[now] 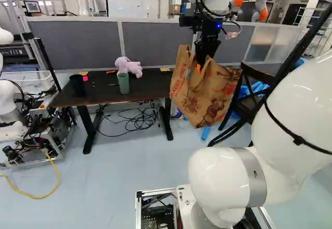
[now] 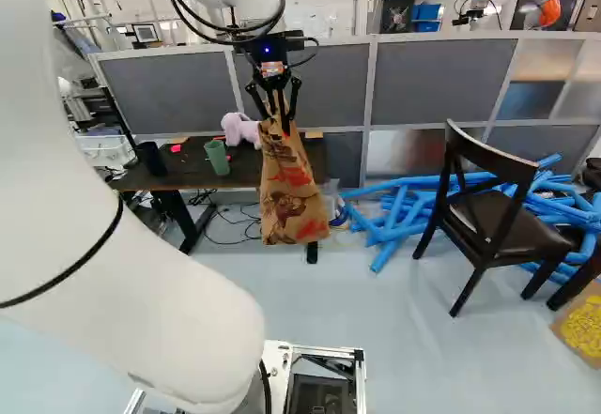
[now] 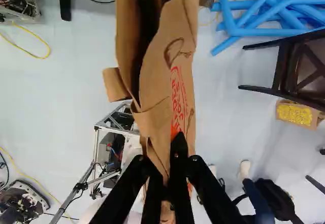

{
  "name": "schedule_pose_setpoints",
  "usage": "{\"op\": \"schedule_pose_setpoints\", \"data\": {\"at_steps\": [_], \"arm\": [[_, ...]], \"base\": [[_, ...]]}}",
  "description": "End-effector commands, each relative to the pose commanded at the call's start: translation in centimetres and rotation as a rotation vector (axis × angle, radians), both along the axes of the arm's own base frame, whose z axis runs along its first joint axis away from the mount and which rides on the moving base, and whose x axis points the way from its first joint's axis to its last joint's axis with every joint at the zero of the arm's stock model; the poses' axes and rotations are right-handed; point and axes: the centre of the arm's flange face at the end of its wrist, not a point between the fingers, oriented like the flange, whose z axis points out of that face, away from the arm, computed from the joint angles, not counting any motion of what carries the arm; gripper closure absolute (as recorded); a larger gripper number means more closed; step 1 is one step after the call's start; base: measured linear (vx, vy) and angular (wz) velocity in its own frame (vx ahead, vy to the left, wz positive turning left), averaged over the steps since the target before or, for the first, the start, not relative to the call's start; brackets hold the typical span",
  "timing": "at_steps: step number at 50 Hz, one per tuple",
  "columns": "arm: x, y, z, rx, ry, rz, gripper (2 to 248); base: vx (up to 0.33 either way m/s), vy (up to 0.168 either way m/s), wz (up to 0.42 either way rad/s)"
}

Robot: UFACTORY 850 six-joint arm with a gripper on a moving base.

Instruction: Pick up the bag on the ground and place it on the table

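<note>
Brown paper bag (image 1: 212, 99) is hanging from my jaws, which are pinching its top, by the table's right end (image 1: 155, 86) in the left base view. I'm wanting its bottom above that edge before swinging across, clear of the green cup (image 1: 123, 83).

Left base view: bag (image 1: 207, 104) between two and three o'clock, creased matt brown paper. Table (image 1: 111, 88) at ten, smooth dark top. Toy (image 1: 129, 68) between ten and eleven, fuzzy cloth. Arm (image 1: 218, 179) at five, smooth glossy white shell, dull metal band. Right base view: chair (image 2: 507, 224) at three, dark wood-look frame, seat with slight sheen.
</note>
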Motion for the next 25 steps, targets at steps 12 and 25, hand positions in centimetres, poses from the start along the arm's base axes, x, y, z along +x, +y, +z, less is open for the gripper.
{"op": "schedule_pose_setpoints", "data": {"at_steps": [12,25], "arm": [[0.0,0.0,0.0,0.0,0.0,0.0,229],[0.0,0.0,0.0,0.0,0.0,0.0,229]], "base": [[0.182,-0.056,-0.012],[0.2,-0.039,-0.01]]}}
